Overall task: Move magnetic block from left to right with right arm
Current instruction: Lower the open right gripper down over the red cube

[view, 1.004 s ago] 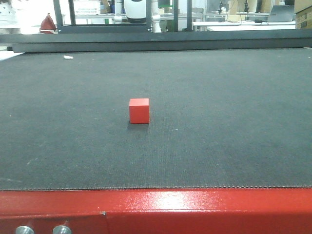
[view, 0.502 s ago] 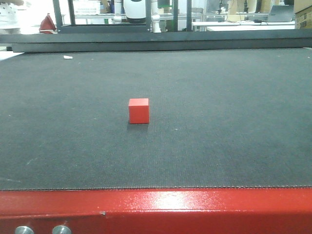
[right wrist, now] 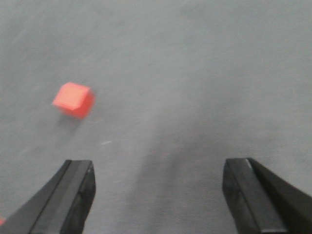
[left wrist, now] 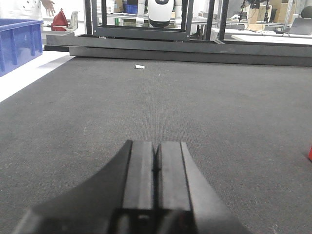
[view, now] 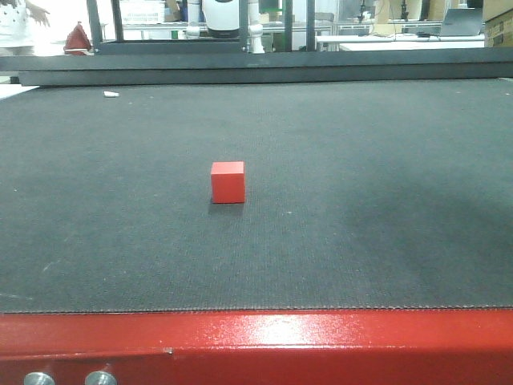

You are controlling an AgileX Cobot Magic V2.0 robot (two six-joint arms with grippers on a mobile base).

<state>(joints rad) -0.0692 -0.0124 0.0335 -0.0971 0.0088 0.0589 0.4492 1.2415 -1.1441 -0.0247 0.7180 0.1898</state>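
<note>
Across the front views almost nothing has shifted: the magnetic block [view: 228, 181] sits on the same spot, and only the person in white [view: 18, 18] at the far top left corner has changed, with a hand now raised at the edge of the picture.

There is one red cube. It stands flat on the dark mat of the surface [view: 377, 208], near the middle and a little to the left, with nothing touching it. One small white scrap [view: 111, 94] lies far back on the mat. Two round metal bolt heads [view: 34, 378] sit in the red front frame [view: 337, 337]. One blue crate [left wrist: 17, 41] stands off the mat in the left wrist view.

The left pincer [left wrist: 156, 163] lies low over the mat, pointing level across it, its two fingers pressed together with nothing between them. A red sliver shows at the right edge of that view.

The right pincer [right wrist: 158, 195] looks down on the mat from above, spread wide and holding nothing. In its slightly blurred view the cube [right wrist: 73, 99] lies ahead of the left-hand finger [right wrist: 73, 195], well apart from both fingers.
</note>
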